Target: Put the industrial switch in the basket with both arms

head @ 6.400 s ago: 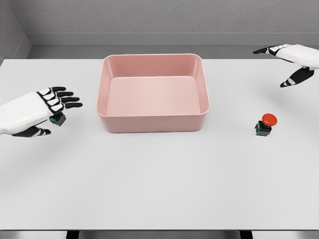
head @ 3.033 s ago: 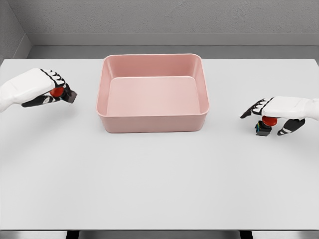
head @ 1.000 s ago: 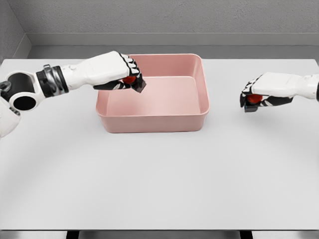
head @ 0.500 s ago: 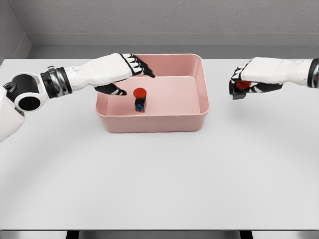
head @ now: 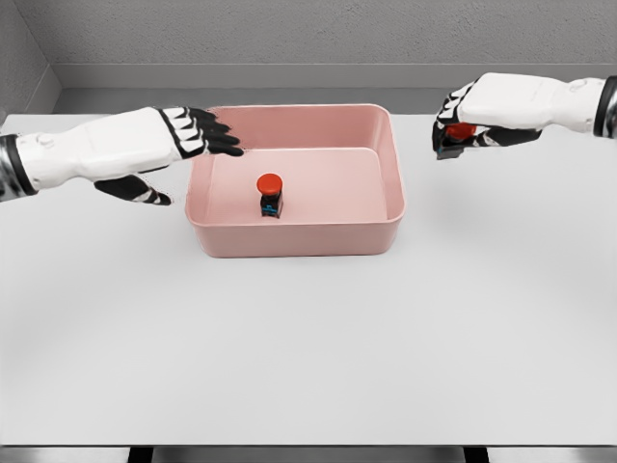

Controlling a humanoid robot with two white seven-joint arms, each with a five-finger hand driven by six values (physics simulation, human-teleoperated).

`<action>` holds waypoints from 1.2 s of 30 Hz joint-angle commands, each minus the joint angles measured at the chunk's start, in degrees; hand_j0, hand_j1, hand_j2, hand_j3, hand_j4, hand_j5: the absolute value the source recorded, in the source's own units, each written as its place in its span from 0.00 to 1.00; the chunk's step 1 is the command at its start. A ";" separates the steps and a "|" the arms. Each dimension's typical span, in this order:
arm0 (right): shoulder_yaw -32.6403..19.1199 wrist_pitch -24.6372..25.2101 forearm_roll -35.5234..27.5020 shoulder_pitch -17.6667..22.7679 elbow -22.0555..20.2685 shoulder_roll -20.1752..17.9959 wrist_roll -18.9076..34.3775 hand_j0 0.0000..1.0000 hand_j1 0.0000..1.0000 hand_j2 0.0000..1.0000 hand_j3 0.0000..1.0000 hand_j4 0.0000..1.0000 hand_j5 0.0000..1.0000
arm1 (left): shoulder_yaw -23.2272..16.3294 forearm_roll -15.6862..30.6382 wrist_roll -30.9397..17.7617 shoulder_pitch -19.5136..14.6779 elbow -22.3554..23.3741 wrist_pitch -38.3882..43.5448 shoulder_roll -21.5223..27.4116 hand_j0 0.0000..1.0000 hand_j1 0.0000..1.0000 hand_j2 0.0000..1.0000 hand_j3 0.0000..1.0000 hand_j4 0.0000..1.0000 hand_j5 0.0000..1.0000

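A pink basket (head: pixel 299 231), rectangular with rounded corners and smooth, matte walls like moulded plastic, is sitting in the upper middle of the frame on a plain pale grey tabletop (head: pixel 308 347). Inside it, one industrial switch (head: pixel 270 195) is standing upright on the floor of the basket, left of centre and nearer the front wall; it is showing a round red mushroom cap over a small dark blocky body with a speck of blue (the body is too small to read any further).

At the upper left, the left hand (head: pixel 169 154) is hovering over the basket's left rim, holding nothing, its black-tipped fingers (head: pixel 220 136) stretching out apart toward the right and its thumb hanging lower, above the tabletop just outside the wall. The shell of the hand and forearm is glossy white, with dark segments at the knuckles.

At the upper right, the right hand (head: pixel 461 123) is curling tightly around a second switch (head: pixel 463 131), whose red cap is peeking out between the fingers and a dark body below. This hand is staying clear of the basket, beyond its right wall, above the tabletop's far edge.
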 commanded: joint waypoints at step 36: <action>0.20 0.12 -0.34 -4.75 -2.54 12.64 0.27 0.51 0.51 0.51 0.51 0.51 0.51 | -3.03 1.35 -0.49 2.37 -6.20 0.07 7.73 1.00 1.00 1.00 1.00 1.00 1.00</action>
